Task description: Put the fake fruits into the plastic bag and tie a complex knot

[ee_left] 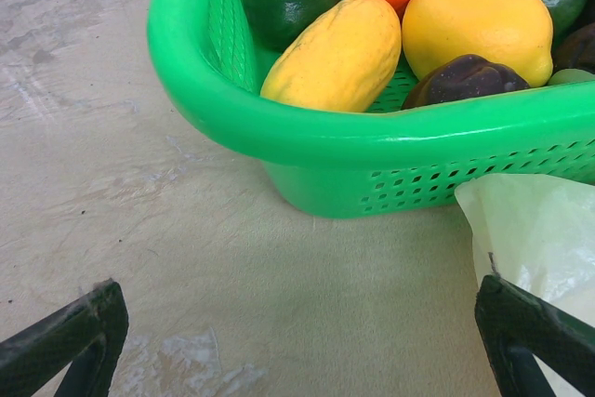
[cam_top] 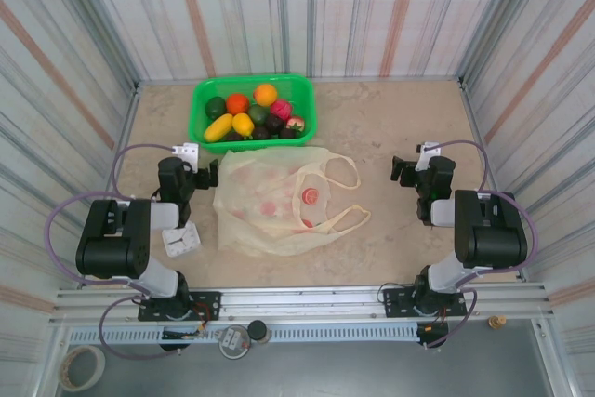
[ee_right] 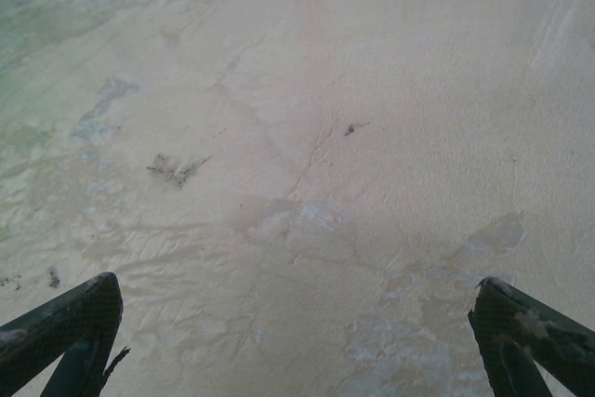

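plastic bag (cam_top: 263, 209) flat, long axis left-right, handles (cam_top: 340, 174) pointing right; both jaws released

The left arm (cam_top: 121, 234) sits folded at the lower left of the top view, its wrist reaching up the frame. The left claw (cam_top: 203, 174) points up the frame, jaws spread wide and empty. The right arm (cam_top: 483, 225) is folded at the lower right. The right claw (cam_top: 402, 170) points up the frame, equally wide and empty. In both wrist views, dark fingertips (ee_left: 84, 332) stand in the bottom corners.
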Motion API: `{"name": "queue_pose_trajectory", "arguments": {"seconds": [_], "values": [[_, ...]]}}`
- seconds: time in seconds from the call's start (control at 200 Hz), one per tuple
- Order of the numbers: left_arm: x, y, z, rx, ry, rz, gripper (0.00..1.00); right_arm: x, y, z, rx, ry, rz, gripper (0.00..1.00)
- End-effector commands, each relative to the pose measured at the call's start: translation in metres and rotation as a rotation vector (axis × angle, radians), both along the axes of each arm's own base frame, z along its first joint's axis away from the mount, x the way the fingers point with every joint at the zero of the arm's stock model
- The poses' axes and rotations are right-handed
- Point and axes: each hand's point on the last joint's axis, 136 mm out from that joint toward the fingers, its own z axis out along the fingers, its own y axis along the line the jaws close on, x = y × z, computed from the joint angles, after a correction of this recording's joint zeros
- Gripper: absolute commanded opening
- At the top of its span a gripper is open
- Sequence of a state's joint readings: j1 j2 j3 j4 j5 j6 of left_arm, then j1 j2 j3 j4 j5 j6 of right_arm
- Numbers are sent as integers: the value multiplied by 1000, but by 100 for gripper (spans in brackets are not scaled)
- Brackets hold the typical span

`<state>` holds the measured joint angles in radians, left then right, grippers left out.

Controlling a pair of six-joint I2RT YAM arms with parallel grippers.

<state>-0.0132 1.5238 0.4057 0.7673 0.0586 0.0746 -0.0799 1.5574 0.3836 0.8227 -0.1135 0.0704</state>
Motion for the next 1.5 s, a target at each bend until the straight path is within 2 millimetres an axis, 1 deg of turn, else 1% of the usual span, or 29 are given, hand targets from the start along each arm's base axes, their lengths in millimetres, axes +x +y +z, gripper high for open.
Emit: {"name": "queue_pose_trajectory", "arguments": {"seconds": [0.0,0.311,0.376,0.441,0.491,0.576,0.626,0.661,0.706,0.797,0.807,0.822,0.882,0.942,1.022,1.072,1.132,1.137,1.182,1.232,1.237,1.282,1.313,1.353,1.358,1.368,1.393,1.428,1.498], "values": [[5,0,12,9,-37,3,99,5,1,12,12,-35,6,99],[4,0,11,8,-34,1,99,4,1,11,4,-36,-4,99],[4,-1,12,11,-39,1,99,4,0,17,-6,-41,-17,99],[4,-7,17,24,-41,-24,99,3,2,24,-25,-37,-26,99],[2,-8,28,32,-49,-24,99,2,5,30,-50,-25,-25,99],[-5,8,49,42,-74,85,99,-2,14,46,-95,2,-39,99],[-13,16,68,54,-121,139,99,-6,25,60,-109,-8,-16,99],[-18,15,83,76,-158,147,99,-11,33,71,-122,-21,5,99],[-24,5,101,97,-195,114,99,-19,44,86,-135,-53,25,99],[-39,-15,123,130,-217,95,99,-40,68,117,-130,-121,93,99],[-41,-17,126,133,-224,98,99,-41,70,118,-128,-122,98,99],[-45,-20,129,138,-227,97,99,-46,74,129,-120,-152,109,99],[-63,-37,148,147,-274,50,99,-62,90,153,-73,-210,157,99],[-84,-59,176,126,-349,-30,99,-78,109,175,-29,-247,220,99],[-115,-82,214,26,-422,-106,99,-98,130,194,37,-227,266,99],[-129,-92,226,-48,-379,-128,99,-110,143,202,58,-189,293,99],[-143,-104,233,-62,-280,-171,98,-121,150,209,85,-130,251,99],[-145,-106,236,-66,-277,-177,98,-122,150,211,89,-127,246,99],[-155,-118,238,-67,-185,-222,99,-130,156,218,83,-78,245,99],[-166,-126,239,-61,-77,-245,99,-141,157,215,96,34,242,99],[-167,-126,241,-64,-71,-245,99,-142,156,215,102,46,240,99],[-174,-125,238,-66,41,-226,99,-147,155,219,128,97,244,99],[-178,-125,235,-51,108,-235,99,-145,151,221,191,104,211,99],[-180,-125,234,-37,160,-233,99,-145,156,219,303,125,243,99],[-180,-124,233,-37,167,-227,98,-143,155,218,315,130,244,99],[-179,-123,233,-44,173,-214,99,-145,159,216,350,146,263,99],[-176,-123,232,-63,181,-196,99,-142,158,212,426,188,263,99],[-174,-129,230,-110,192,-210,99,-138,154,202,519,269,237,99],[-169,-143,228,-221,245,-269,99,-136,138,169,599,452,109,99]]}}
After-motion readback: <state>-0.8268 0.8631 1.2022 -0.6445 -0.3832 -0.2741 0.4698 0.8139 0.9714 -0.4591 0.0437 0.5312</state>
